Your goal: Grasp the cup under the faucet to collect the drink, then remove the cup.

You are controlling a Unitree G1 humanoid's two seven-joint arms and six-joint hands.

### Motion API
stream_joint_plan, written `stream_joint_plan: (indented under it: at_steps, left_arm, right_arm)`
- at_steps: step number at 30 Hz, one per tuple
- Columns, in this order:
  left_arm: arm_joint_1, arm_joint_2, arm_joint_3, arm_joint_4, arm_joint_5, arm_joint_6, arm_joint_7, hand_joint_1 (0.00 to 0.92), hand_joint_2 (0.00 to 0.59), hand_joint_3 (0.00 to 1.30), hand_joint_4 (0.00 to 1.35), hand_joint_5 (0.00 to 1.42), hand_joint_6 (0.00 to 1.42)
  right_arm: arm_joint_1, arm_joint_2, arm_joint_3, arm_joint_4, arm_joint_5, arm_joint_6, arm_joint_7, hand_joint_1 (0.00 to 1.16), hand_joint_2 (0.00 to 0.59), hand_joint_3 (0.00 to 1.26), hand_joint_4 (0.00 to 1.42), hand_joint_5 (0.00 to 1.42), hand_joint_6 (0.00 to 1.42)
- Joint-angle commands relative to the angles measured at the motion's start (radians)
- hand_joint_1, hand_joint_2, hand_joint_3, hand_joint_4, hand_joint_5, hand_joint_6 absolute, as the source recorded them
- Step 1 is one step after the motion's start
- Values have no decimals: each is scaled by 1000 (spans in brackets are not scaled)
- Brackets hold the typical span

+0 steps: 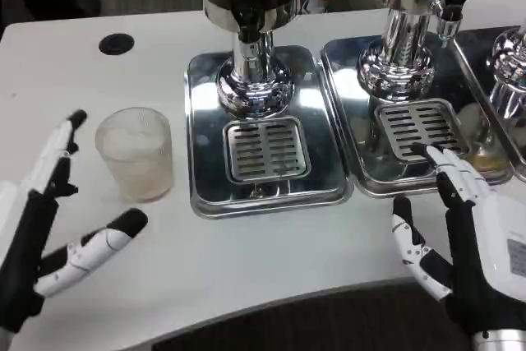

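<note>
Cup [135,153] left of tray [205,195] — unobstructed.

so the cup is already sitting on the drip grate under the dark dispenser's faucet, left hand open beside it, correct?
Not quite. The head view shows the cup standing on the white table, left of the tray, not on the drip grate. The left hand is open beside it, fingers apart.

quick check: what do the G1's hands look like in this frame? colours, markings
Left hand: white finger shells over black segments, black rounded fingertips, black palm side. Right hand: the same white-and-black fingers, a white back bearing a small grey label near the wrist, and a silver cuff at the frame's bottom edge.
</note>
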Motion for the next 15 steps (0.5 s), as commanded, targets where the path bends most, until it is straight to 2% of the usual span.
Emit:
stream_joint_plan:
  at_steps: [1, 6, 7, 8, 9, 15]
  left_arm:
    - [-67, 3, 10, 54, -32, 45, -45, 0, 48, 0, 0, 140, 438]
    - [-125, 25, 0, 85, -9, 114, -87, 0, 45, 0, 0, 148, 403]
    - [-136, 30, -4, 92, -2, 127, -92, 0, 41, 0, 0, 136, 358]
    - [-148, 33, -7, 99, 5, 138, -93, 0, 26, 0, 0, 73, 234]
    - [-167, 38, -12, 107, 14, 155, -98, 0, 25, 0, 0, 39, 176]
    - [-240, 54, -31, 151, 37, 202, -114, 0, 21, 0, 0, 0, 130]
  right_arm:
    - [-6, 8, -4, -3, -1, 5, -3, 423, 467, 207, 151, 157, 231]
    - [1, 11, -6, -6, -1, 5, -6, 423, 467, 215, 151, 158, 231]
    - [4, 12, -6, -8, -2, 5, -6, 423, 467, 215, 153, 158, 231]
    - [5, 12, -6, -9, -3, 6, -6, 423, 467, 223, 161, 158, 231]
    - [7, 13, -6, -10, -2, 6, -6, 422, 467, 225, 163, 160, 231]
    - [14, 15, -6, -17, -2, 4, -3, 422, 467, 227, 167, 167, 231]
